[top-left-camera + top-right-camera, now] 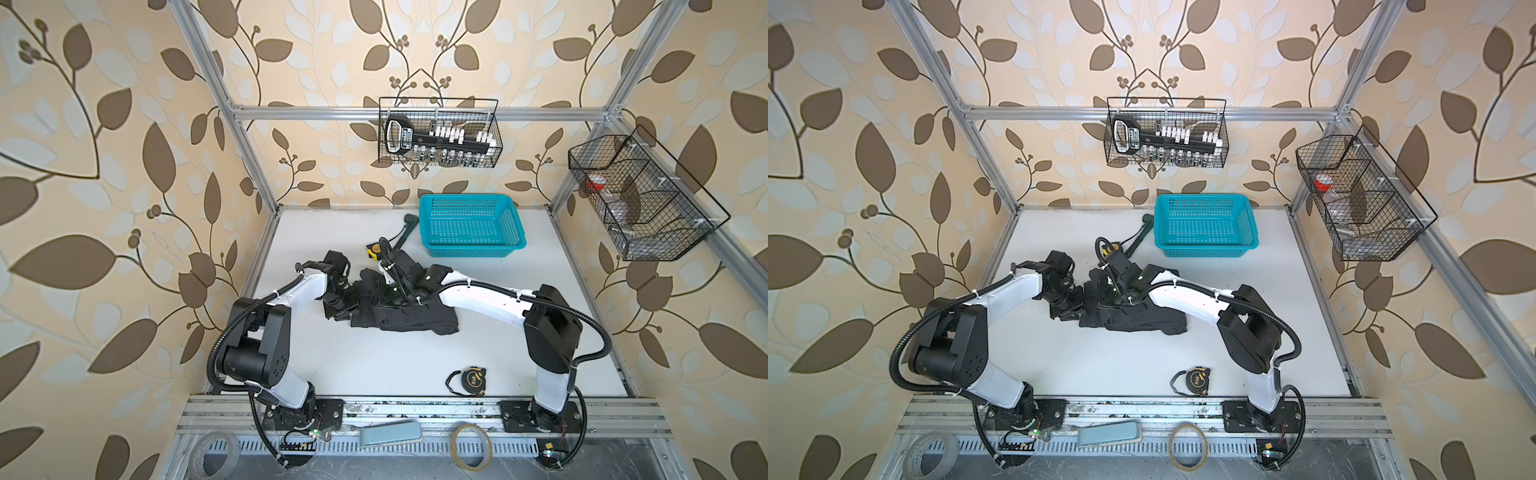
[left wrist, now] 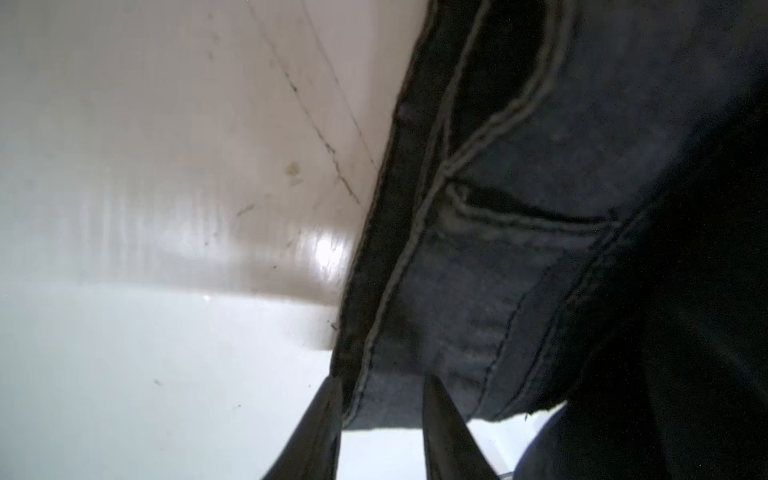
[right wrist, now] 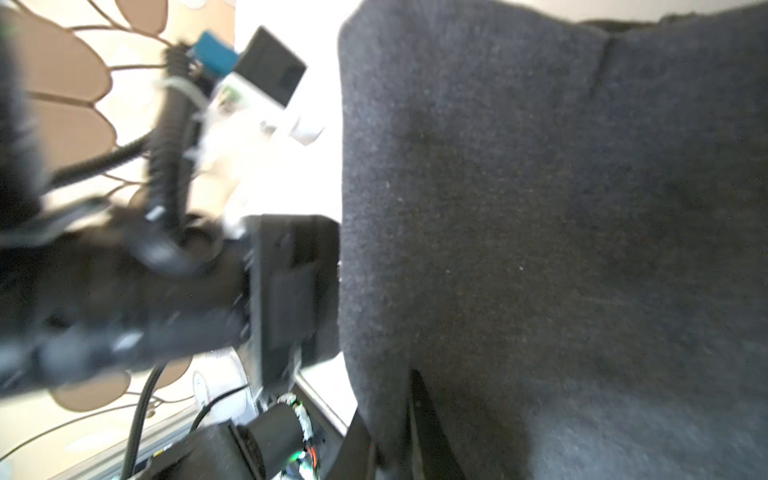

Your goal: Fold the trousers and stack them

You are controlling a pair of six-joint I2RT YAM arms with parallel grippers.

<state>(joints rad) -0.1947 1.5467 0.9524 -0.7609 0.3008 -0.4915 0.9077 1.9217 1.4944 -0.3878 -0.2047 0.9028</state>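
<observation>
Left gripper (image 2: 380,386) open at trousers (image 2: 540,257) waistband

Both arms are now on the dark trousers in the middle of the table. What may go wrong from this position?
1. The left gripper has only the stitched edge of the trousers between its fingers, so the cloth may slip out when lifted.
2. The two grippers work very close together over the bunched cloth and may bump.
3. The yellow tape measure lies close to the right gripper and could be knocked.
</observation>
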